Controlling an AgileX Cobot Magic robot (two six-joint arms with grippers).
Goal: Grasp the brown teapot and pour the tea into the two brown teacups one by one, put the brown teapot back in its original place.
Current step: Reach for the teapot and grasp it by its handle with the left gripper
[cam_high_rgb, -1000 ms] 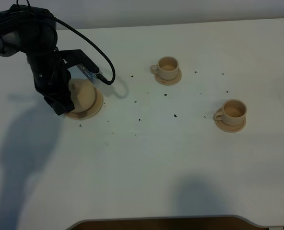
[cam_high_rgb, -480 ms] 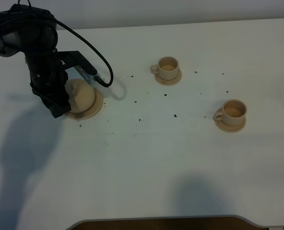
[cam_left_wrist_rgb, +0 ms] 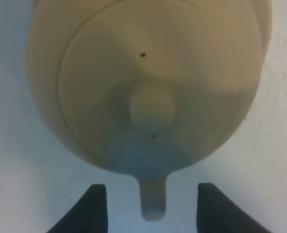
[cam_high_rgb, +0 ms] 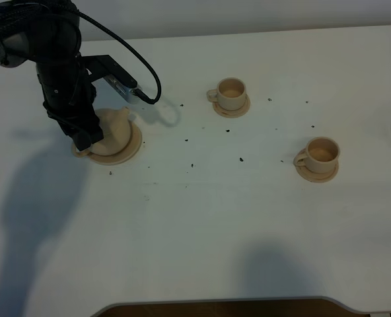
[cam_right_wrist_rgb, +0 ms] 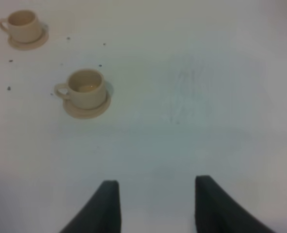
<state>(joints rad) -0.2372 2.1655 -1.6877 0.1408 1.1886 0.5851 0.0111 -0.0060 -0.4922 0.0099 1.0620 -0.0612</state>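
Squat tan clay teapot (cam_high_rgb: 115, 131) sits upright on the wide flat tan clay saucer (cam_high_rgb: 134, 149), left part of the white table (cam_high_rgb: 202, 218), spout toward the far edge. Left gripper (cam_left_wrist_rgb: 151, 209) is low behind it with jaws parted. The pot's loop handle (cam_left_wrist_rgb: 152, 194) lies in the gap, apparently touching neither finger. Pot on its home saucer and unheld, so I read this as either the opening grasp or the final let-go; cup contents are too dim to settle which. A grasp calls for closing squarely on the thin handle, then a level lift; a release calls for backing off without snagging it. First small tan clay teacup (cam_high_rgb: 232, 94) and second teacup (cam_high_rgb: 322, 153) stand on their saucers well to the right. Only dark specks (cam_high_rgb: 241, 159) lie between. A black cable (cam_high_rgb: 152, 92) loops just beside the pot. Right gripper (cam_right_wrist_rgb: 155, 206) hovers with jaws spread, holding nothing.
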